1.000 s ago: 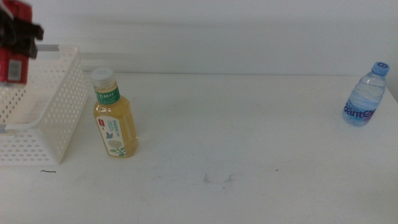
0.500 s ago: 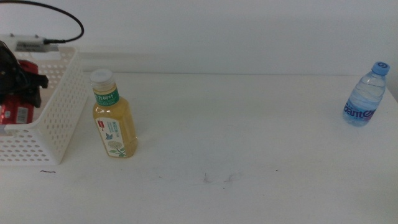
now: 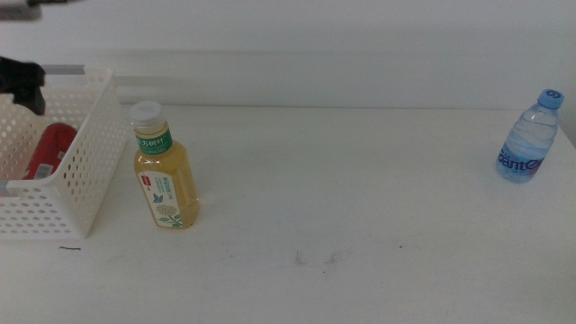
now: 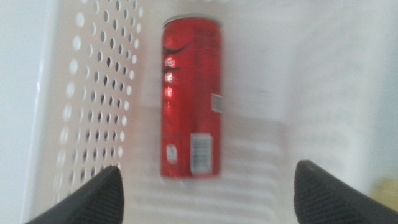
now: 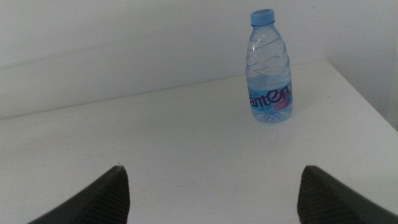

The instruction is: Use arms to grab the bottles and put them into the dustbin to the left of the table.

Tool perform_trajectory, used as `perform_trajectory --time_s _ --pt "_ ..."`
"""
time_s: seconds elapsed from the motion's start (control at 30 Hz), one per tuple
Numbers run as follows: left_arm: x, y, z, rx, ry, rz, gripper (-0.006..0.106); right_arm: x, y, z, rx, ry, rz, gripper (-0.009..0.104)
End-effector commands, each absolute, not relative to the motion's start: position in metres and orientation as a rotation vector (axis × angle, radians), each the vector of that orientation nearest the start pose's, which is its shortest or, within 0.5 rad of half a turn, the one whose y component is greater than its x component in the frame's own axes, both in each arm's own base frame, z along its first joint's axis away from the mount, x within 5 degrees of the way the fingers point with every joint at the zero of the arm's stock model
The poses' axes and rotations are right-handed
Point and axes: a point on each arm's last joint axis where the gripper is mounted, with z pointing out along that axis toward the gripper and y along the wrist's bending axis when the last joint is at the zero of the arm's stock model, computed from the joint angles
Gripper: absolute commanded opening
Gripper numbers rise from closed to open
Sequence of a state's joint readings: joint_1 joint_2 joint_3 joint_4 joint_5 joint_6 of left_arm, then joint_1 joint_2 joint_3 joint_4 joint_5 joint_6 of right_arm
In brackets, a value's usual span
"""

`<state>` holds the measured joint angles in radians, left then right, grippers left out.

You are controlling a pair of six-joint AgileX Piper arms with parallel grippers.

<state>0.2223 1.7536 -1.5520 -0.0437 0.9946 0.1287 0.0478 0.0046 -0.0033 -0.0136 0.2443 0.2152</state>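
A red can (image 3: 49, 148) lies on its side inside the white perforated dustbin (image 3: 83, 175) at the table's left edge. My left gripper (image 3: 22, 83) hovers above the dustbin. In the left wrist view it (image 4: 208, 198) is open, with the can (image 4: 191, 96) lying free below beside the dustbin wall (image 4: 93, 93). The yellow tea bottle (image 3: 165, 171) stands upright just right of the dustbin. A clear water bottle (image 3: 529, 137) with a blue cap stands at the far right. My right gripper (image 5: 211, 194) is open, well short of that bottle (image 5: 268, 68), and is out of the middle view.
The white table (image 3: 360, 198) stretches between the tea bottle and the water bottle, with small dark marks (image 3: 315, 258) near its front. A pale wall runs behind the table. The water bottle stands close to the table's right edge.
The left gripper lowered the red can into the dustbin, let it go and rose. The can now lies on the dustbin floor. Both bottles have stayed put.
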Motion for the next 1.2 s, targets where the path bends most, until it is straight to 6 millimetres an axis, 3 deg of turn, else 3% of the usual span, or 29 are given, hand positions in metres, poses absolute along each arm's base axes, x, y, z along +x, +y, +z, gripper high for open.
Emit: perform_trajectory --time_s 0.0,0.2,0.33,0.4,0.53,0.63,0.77,1.17 --pt "0.336 0.061 0.332 -0.182 2.574 0.004 0.094 0.055 0.002 0.192 0.136 1.713 0.170 0.070" --pt "0.255 0.013 0.358 -0.045 2.341 0.008 0.094 0.055 0.002 0.192 0.136 1.713 0.170 0.070" --pt "0.213 -0.009 0.345 0.040 2.310 -0.018 0.094 0.055 0.002 0.192 0.136 1.713 0.170 0.070" --pt "0.201 -0.019 0.329 0.090 2.229 -0.047 0.094 0.055 0.002 0.192 0.136 1.713 0.170 0.070" --pt "0.181 -0.033 0.269 0.105 1.887 -0.165 0.094 0.055 0.002 0.192 0.136 1.713 0.170 0.070" --pt "0.167 -0.034 0.217 0.041 1.894 -0.212 0.094 0.055 0.002 0.192 0.136 1.713 0.170 0.070" --pt "0.167 -0.035 0.182 0.047 2.041 -0.195 0.094 0.055 0.002 0.192 0.136 1.713 0.170 0.070" --pt "0.189 -0.038 0.164 0.070 2.010 -0.158 0.094 0.055 0.002 0.192 0.136 1.713 0.170 0.070"
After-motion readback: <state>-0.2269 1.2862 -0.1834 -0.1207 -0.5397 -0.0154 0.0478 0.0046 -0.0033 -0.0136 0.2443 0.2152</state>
